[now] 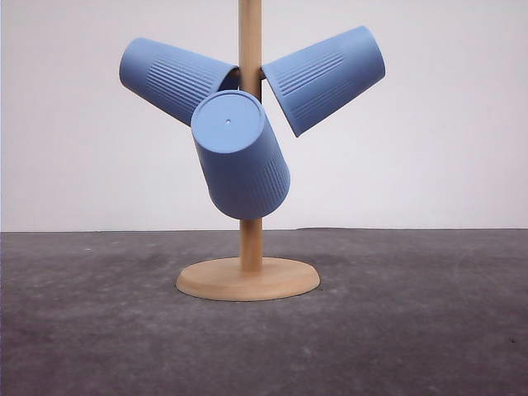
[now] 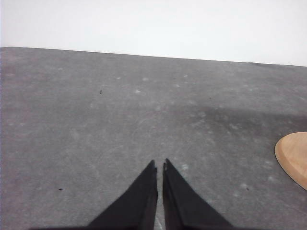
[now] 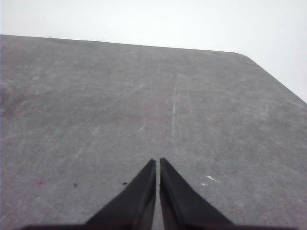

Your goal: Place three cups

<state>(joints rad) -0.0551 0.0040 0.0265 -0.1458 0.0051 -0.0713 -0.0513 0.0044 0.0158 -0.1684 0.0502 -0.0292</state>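
Observation:
Three light-blue ribbed cups hang upside down on the pegs of a wooden cup tree (image 1: 250, 247) in the front view. One cup (image 1: 171, 77) points up to the left, one cup (image 1: 324, 78) up to the right, and one cup (image 1: 239, 154) points toward the camera with its flat base and small dot showing. In the left wrist view my left gripper (image 2: 159, 165) is shut over bare grey table, with nothing between its black fingers. In the right wrist view my right gripper (image 3: 157, 162) is shut too and holds nothing.
The tree's round wooden base (image 1: 247, 279) stands mid-table; its edge (image 2: 293, 157) shows beside the left gripper. The grey table (image 1: 412, 330) ends at a white wall behind. The table's far rounded corner (image 3: 244, 56) lies ahead of the right gripper.

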